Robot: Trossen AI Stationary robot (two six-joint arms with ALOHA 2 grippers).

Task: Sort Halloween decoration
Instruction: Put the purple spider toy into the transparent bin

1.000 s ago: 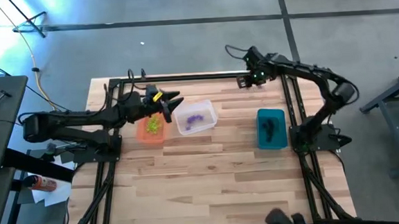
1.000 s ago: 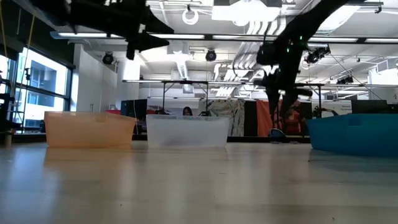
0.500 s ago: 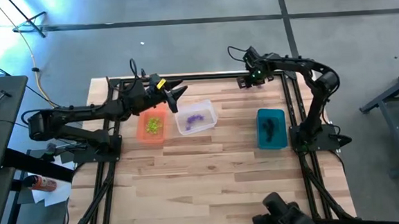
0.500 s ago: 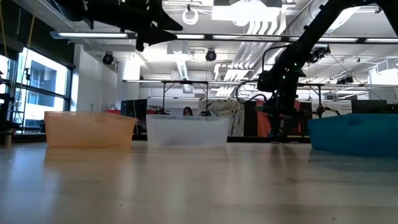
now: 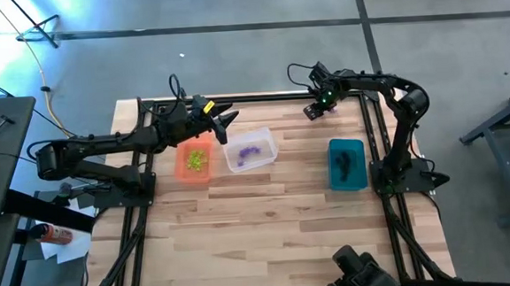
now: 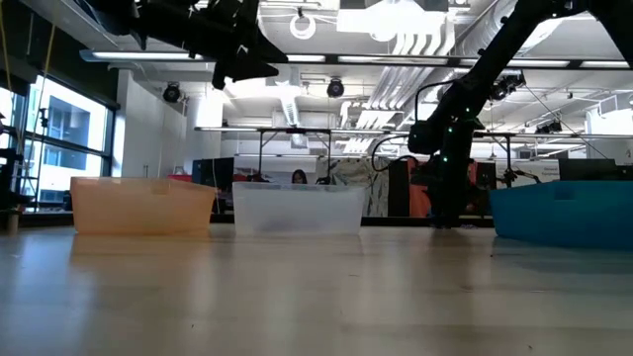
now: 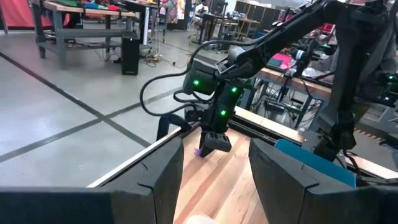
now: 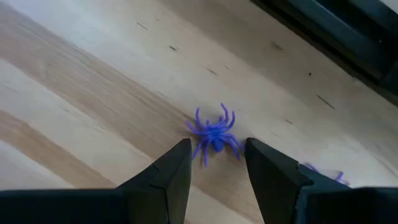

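Note:
A purple spider decoration point(image 8: 214, 134) lies flat on the wood near the table's far edge. My right gripper point(image 8: 216, 155) points down over it, open, one fingertip on either side, just short of the spider. A second purple piece point(image 8: 323, 172) shows partly behind one finger. My left gripper point(image 5: 223, 120) hangs open and empty, level and high, over the gap between the orange bin point(image 5: 193, 159) and the clear bin point(image 5: 250, 149). Yellow-green decorations lie in the orange bin, purple ones in the clear bin, and black ones in the teal bin point(image 5: 347, 164).
The black frame rail point(image 5: 261, 98) runs along the far edge, close behind my right gripper point(image 5: 311, 112). The three bins stand in a row across the table's far half. Bare wood point(image 5: 269, 231) spreads over the near half.
My right gripper has come down to the tabletop by the far edge, shifting a little toward the left and rolling about its own axis. My left gripper has moved off the orange bin toward the far edge and a little up.

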